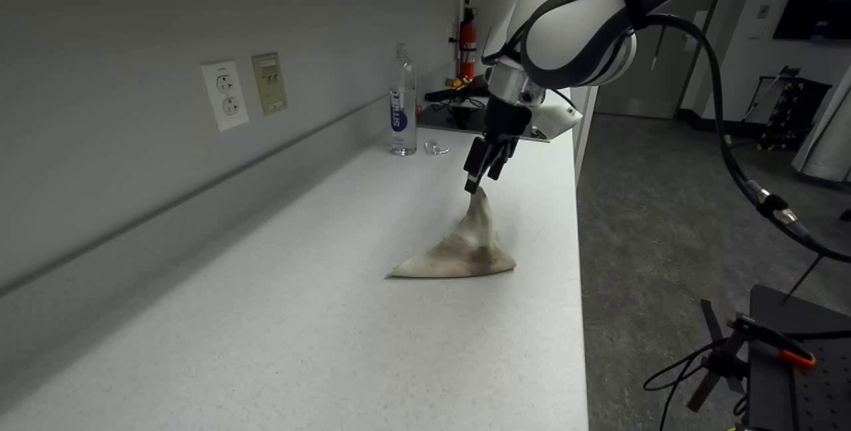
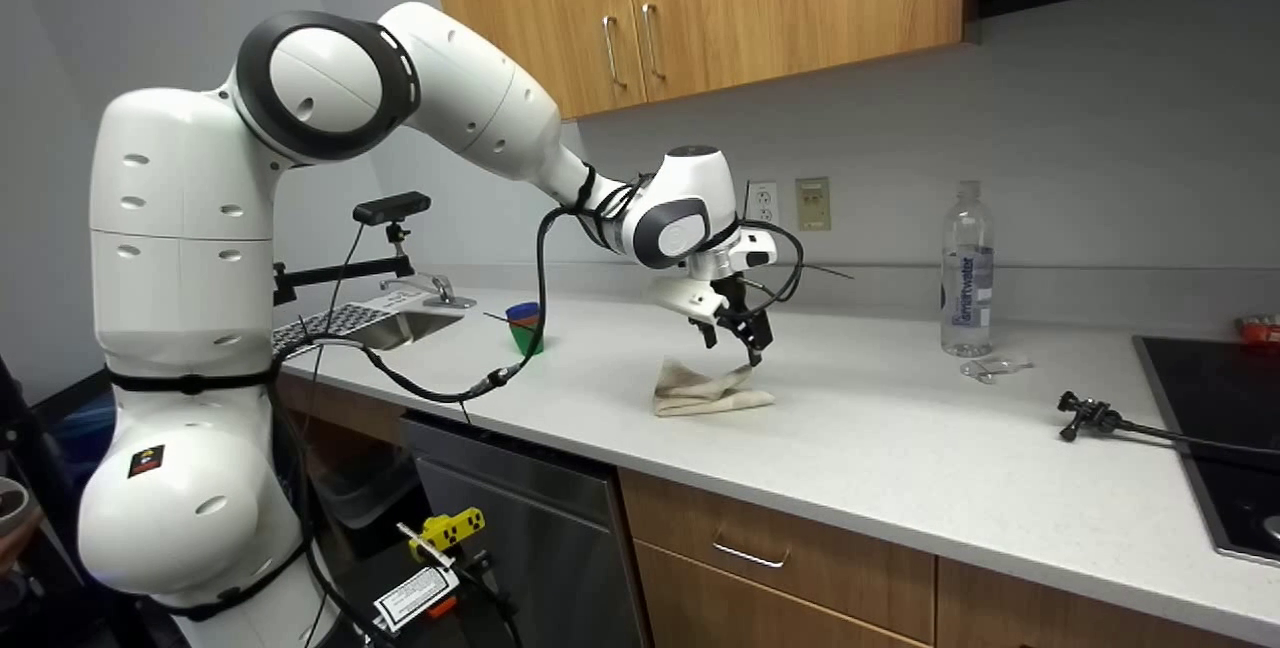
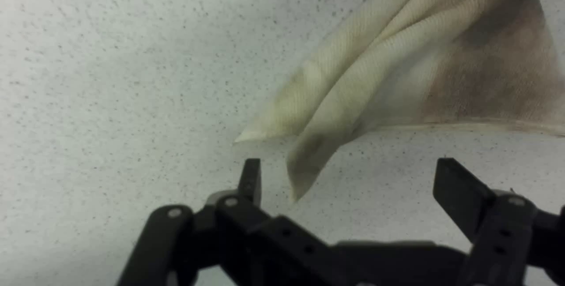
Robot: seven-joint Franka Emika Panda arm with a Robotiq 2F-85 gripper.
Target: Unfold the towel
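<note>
The beige towel [image 3: 494, 65] with brown stains lies bunched on the counter, with several long folds running toward a narrow corner in the wrist view. A second pointed corner lies left of that one. My gripper [image 3: 348, 175] is open, its fingers [image 3: 250, 180] wide apart. The narrow corner reaches into the gap between them in that view, nearer the left finger, and touches neither. In both exterior views the gripper [image 1: 483, 179] [image 2: 731, 349] points down just over one end of the towel [image 1: 459, 258] [image 2: 695, 393]. How high it is above the cloth is hard to tell.
A water bottle [image 1: 403, 105] and a small clear plastic piece [image 2: 990, 368] stand near the back wall. A black cooktop [image 2: 1220, 428], a black mount with a rod [image 2: 1090, 416], stacked coloured cups [image 2: 524, 326] and a sink [image 2: 400, 328] are also on the counter [image 1: 332, 351].
</note>
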